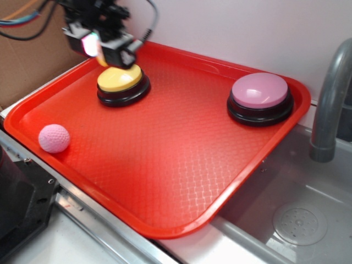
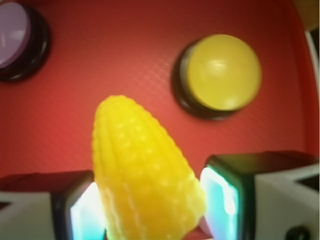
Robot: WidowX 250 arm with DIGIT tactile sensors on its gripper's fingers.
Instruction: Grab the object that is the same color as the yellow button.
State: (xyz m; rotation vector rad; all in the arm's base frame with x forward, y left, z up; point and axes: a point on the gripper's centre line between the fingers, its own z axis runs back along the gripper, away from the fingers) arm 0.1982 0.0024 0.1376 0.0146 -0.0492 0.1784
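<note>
A yellow toy corn piece [image 2: 142,175] with ribbed kernel rows fills the wrist view, held between the two pads of my gripper [image 2: 152,210], which is shut on it. In the exterior view the gripper [image 1: 104,52] hangs at the tray's back left, just above and behind the yellow button [image 1: 120,80], and only a sliver of the corn [image 1: 102,60] shows under it. In the wrist view the yellow button [image 2: 222,72] lies on the tray ahead and to the right.
On the red tray [image 1: 165,181] a pink-purple button [image 1: 259,98] stands at the back right and a pink dimpled ball [image 1: 54,138] lies near the left rim. A grey faucet [image 1: 330,99] rises over the sink at the right. Cardboard stands at the back left.
</note>
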